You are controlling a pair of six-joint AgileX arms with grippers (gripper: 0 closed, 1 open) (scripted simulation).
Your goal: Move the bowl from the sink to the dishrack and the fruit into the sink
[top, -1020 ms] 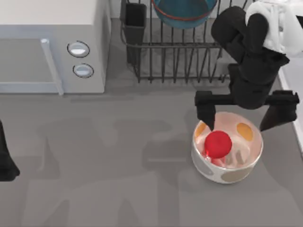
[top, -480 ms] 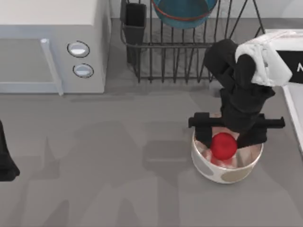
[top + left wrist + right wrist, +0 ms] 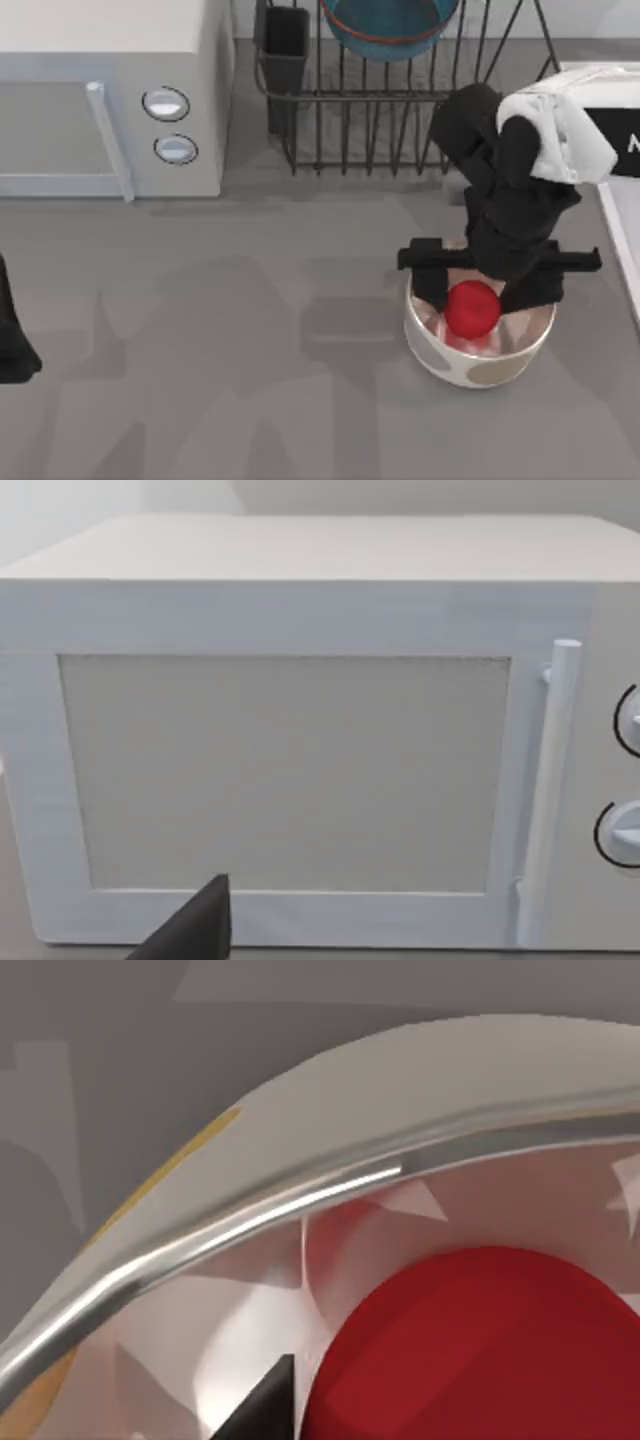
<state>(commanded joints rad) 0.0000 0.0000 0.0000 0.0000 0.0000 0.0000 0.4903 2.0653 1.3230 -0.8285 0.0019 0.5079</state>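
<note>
The right pincer (image 3: pixel 488 290) is lowered into the white spotted bowl (image 3: pixel 478 368) at the right of the grey surface (image 3: pixel 250 330), its fingers spread to either side of the red fruit (image 3: pixel 471 308), which sits inside that bowl. From above, both fingers (image 3: pixel 430 285) stand just beside the fruit; whether they touch it cannot be determined. The right wrist view confirms the fruit (image 3: pixel 480 1350) lying against the bowl's glossy inner wall below its rim (image 3: pixel 250 1210), with a dark fingertip (image 3: pixel 262 1405) just beside the fruit. The teal-blue bowl (image 3: pixel 388 25) with its red-orange line rests in the black wire dishrack (image 3: pixel 370 130) at the far side, next to the dark square utensil cup (image 3: pixel 286 45). A strip of the pale sink (image 3: pixel 622 170) lies at the far right edge. The white microwave (image 3: pixel 100 95) stands far left. The left arm (image 3: pixel 12 340) is parked at the left edge, and its wrist view faces the microwave door (image 3: pixel 290 770); the state of the left pincer cannot be determined.
</note>
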